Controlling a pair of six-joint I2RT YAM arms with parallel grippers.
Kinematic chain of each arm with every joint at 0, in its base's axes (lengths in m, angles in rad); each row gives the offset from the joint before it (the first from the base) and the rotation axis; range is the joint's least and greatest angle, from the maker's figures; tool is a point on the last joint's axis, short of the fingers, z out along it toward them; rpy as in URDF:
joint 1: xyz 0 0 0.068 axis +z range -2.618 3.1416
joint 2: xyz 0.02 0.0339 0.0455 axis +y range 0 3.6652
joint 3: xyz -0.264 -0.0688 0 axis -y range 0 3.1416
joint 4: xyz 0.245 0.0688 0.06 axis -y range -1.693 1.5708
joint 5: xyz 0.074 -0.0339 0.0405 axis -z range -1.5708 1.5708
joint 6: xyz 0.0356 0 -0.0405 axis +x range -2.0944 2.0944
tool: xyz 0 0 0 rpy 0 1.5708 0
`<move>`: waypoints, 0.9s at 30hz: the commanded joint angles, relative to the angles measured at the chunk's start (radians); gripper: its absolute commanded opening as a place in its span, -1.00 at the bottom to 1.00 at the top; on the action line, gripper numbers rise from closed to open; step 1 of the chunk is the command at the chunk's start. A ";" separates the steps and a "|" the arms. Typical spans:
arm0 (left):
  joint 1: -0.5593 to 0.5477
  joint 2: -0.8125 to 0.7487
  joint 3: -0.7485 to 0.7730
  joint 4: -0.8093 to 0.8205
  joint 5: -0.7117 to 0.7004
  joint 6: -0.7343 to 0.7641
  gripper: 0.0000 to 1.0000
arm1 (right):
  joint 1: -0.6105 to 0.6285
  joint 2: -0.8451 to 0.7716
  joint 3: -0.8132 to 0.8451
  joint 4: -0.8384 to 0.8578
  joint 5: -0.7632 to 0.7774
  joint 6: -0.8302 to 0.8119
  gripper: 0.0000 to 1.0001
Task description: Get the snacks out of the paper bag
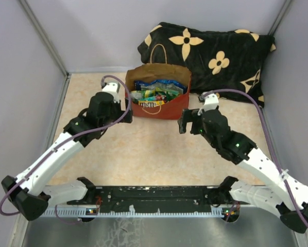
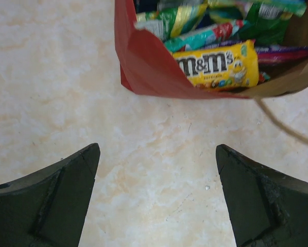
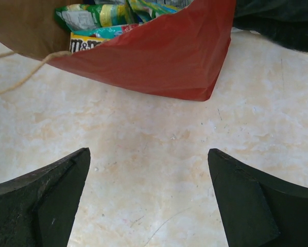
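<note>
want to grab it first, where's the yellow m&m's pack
In the left wrist view the yellow M&M's pack lies inside the red paper bag, against its near wall, just in front of a green packet.

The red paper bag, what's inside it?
A yellow M&M's pack, green packets and a blue bag show on top. Anything lying beneath them is covered.

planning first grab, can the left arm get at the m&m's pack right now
Probably yes: the left gripper is open facing the paper bag, and the M&M's pack lies exposed at its mouth.
</note>
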 commanded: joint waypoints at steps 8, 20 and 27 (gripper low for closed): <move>0.038 0.002 0.200 0.058 0.031 0.203 1.00 | 0.008 -0.083 -0.217 0.148 -0.144 0.042 0.96; 0.324 0.317 0.623 0.039 0.530 0.214 1.00 | 0.007 -0.109 -0.355 0.208 -0.201 0.046 0.96; 0.349 0.547 0.854 0.108 0.678 0.272 1.00 | 0.008 -0.064 -0.396 0.289 -0.254 0.026 0.97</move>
